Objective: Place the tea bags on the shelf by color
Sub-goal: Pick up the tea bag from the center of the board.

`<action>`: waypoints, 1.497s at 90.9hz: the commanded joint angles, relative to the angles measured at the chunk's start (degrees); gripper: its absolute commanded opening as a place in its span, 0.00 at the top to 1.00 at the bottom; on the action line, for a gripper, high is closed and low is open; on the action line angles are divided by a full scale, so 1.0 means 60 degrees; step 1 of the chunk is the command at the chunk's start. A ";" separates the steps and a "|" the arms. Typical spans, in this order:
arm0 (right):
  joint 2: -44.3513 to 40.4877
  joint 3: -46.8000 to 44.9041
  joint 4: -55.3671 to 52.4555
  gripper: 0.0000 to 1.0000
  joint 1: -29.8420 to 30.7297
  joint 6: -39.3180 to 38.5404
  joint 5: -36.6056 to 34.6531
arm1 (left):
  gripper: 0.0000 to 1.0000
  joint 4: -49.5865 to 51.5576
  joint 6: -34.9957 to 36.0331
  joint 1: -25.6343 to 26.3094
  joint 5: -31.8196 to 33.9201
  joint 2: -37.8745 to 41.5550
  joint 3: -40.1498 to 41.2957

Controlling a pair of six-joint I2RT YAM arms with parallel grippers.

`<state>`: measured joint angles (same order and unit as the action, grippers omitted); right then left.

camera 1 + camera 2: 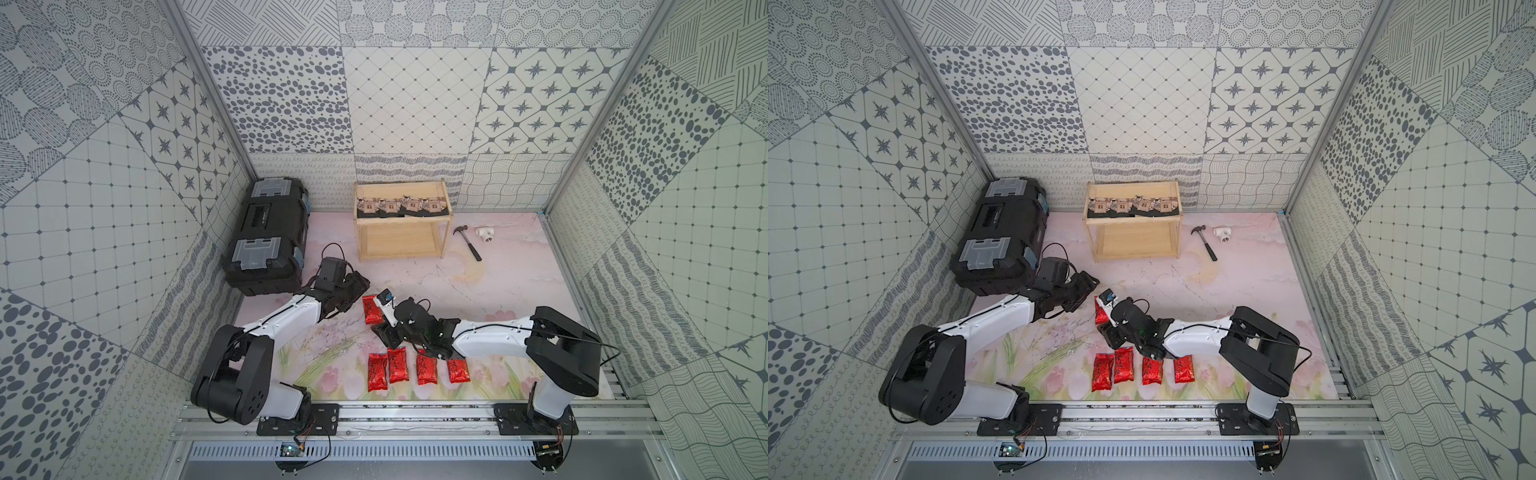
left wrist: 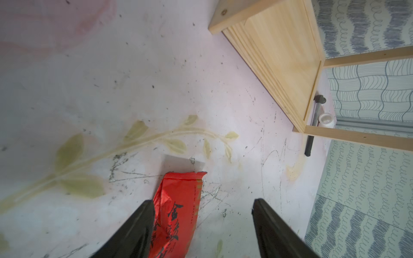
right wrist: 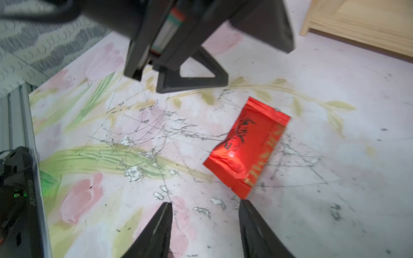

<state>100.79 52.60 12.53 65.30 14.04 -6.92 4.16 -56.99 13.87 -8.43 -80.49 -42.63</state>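
**A:** Where do our hands stand?

**B:** Our left gripper [image 2: 202,201] has its jaws spread and clasps nothing. The lone red tea bag [image 2: 178,212] lies flat on the mat [image 2: 111,89] inside that gap. It is close against one finger, with bare mat before the other.

**A:** And its long axis?

**B:** It runs straight out ahead of the hand, along the fingers. We judge the jaws would shut across its short width.

**A:** Our right gripper [image 3: 205,202]?

**B:** Parted too, and empty. From there the same bag lies ahead and off to one side, slantwise, its near corner just beside one fingertip. So our left is the nearer hand, and the two crowd each other.

**A:** What lies beyond?

**B:** Ahead of the left hand we have bare mat up to the shelf [image 1: 399,243]. Its lower board is free, and the black tea bags [image 1: 401,205] line the upper one. Four more red bags [image 1: 397,365] sit in a row behind the right hand. The toolbox [image 1: 268,235] stands beside our left arm, and the hammer [image 1: 467,241] lies past the shelf's far side.
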 commanded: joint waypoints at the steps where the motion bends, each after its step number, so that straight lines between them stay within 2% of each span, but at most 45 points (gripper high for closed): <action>1: 0.0612 0.0830 -0.0179 0.49 0.0465 -0.1489 -0.1220 | 0.26 0.0664 0.0142 -0.0557 -0.0099 0.0775 0.0244; 7: 0.1196 0.1429 -0.0355 0.46 0.0553 -0.1935 -0.2146 | 0.25 0.0810 0.0237 -0.0697 -0.0069 0.0968 0.0263; 15: 0.1879 0.2084 -0.0398 0.30 0.0533 -0.2428 -0.3356 | 0.25 0.0851 0.0242 -0.0853 -0.0176 0.0993 0.0299; 21: 0.2323 0.2404 -0.0377 0.22 0.0438 -0.2714 -0.3719 | 0.25 0.0900 0.0286 -0.0921 -0.0245 0.0965 0.0261; 27: 0.2664 0.2603 -0.0392 0.18 0.0279 -0.2789 -0.3733 | 0.25 0.0983 0.0336 -0.0984 -0.0306 0.0937 0.0154; 42: 0.2644 0.2314 -0.0376 0.17 -0.0187 -0.2485 -0.3537 | 0.25 0.1024 0.0394 -0.1003 -0.0403 0.0927 0.0051; 74: 0.0897 0.0680 0.0010 0.17 -0.0620 -0.1730 -0.2971 | 0.28 0.0243 0.0246 -0.0774 -0.1352 0.0519 0.0384; 87: -0.0456 -0.0105 0.0076 0.19 -0.1041 -0.0558 -0.1681 | 0.32 -0.0170 0.0405 -0.0202 -0.1580 0.0337 0.0467; 92: -0.0957 -0.0392 0.0162 0.21 -0.1350 0.0438 -0.0949 | 0.33 -0.0317 0.0492 0.0026 -0.1546 0.0273 0.0435; 102: -0.1436 -0.1096 0.0846 0.34 -0.2432 0.3127 0.1145 | 0.36 -0.0721 0.0586 0.0120 -0.1439 0.0105 0.0197; 112: -0.1145 -0.1695 0.2315 0.39 -0.3277 0.5465 0.2690 | 0.39 -0.1550 0.0693 0.0163 -0.1182 -0.0294 -0.0029; 123: -0.0428 -0.1712 0.3387 0.42 -0.3675 0.6654 0.4079 | 0.42 -0.2548 0.0507 0.0186 -0.1279 -0.1124 0.0046; 136: -0.0065 -0.1673 0.3770 0.43 -0.3855 0.7394 0.4512 | 0.43 -0.3175 0.0333 0.0276 -0.1400 -0.1701 0.0215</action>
<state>99.18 42.92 27.68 42.65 49.78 12.99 -4.62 -55.29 14.79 -15.44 -87.15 -41.89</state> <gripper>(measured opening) 0.573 0.570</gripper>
